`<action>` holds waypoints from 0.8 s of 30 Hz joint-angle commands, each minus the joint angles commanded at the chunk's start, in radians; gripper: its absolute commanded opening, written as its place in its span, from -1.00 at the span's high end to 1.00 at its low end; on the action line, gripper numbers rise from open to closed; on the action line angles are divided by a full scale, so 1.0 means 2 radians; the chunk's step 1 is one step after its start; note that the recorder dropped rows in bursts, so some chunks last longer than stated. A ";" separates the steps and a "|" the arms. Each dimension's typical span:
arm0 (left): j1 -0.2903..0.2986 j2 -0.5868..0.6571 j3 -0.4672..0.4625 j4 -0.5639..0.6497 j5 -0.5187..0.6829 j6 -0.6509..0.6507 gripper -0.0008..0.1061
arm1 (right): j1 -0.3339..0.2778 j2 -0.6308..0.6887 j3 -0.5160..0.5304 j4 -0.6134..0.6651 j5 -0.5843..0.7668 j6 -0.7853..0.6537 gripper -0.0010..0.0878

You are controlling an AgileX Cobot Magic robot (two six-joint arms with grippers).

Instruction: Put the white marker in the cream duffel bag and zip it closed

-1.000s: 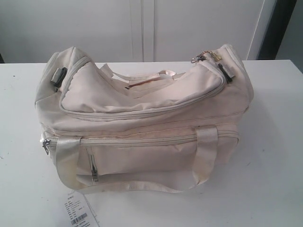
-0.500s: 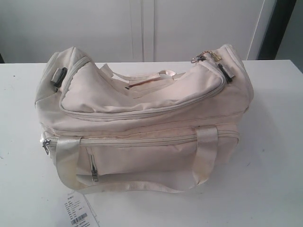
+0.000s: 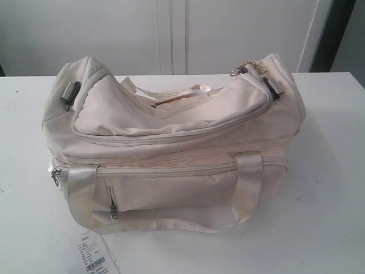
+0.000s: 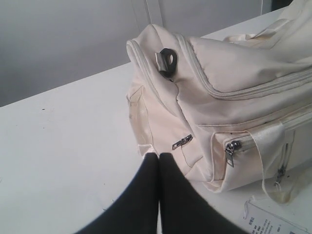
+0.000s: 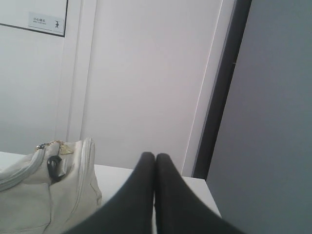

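1. Cream duffel bag (image 3: 171, 142) sits mid-frame on white table (image 3: 331, 171), paper tag (image 3: 96, 258) at lower left.
2. Left gripper (image 4: 158, 157): fingers pressed together, empty, near bag's end.
3. Right gripper (image 5: 155, 157): fingers pressed together, empty.

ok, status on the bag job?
Left end effector shut, empty, near end of cream duffel bag. Right end effector shut, empty, off the bag. Bag on table, top zip looks closed; marker not in view. Nothing in the way.
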 joint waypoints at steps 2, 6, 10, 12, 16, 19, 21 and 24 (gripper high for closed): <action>0.000 -0.009 0.000 0.000 0.000 0.000 0.99 | 0.000 0.000 0.000 0.000 0.000 0.000 0.98; 0.001 -0.021 0.001 0.000 0.004 -0.008 0.99 | 0.000 0.000 0.000 0.000 0.000 0.000 0.98; 0.007 -0.032 0.014 0.020 -0.004 -0.056 0.99 | 0.000 0.000 0.000 0.000 0.000 0.000 0.98; 0.011 -0.036 0.025 0.020 -0.005 -0.070 0.99 | 0.000 0.000 0.000 0.000 0.000 0.000 0.98; 0.016 -0.049 0.047 0.020 -0.013 -0.070 0.99 | 0.000 0.000 0.000 0.000 0.000 0.000 0.98; 0.016 -0.060 0.059 0.020 -0.013 -0.066 0.99 | 0.000 0.000 0.000 0.000 0.000 0.000 0.98; 0.016 -0.067 0.071 0.021 -0.015 -0.064 0.99 | 0.000 0.000 0.000 0.000 0.000 0.000 0.98; 0.017 -0.073 0.092 0.021 -0.020 -0.064 0.99 | 0.000 0.000 0.000 0.000 0.000 0.000 0.98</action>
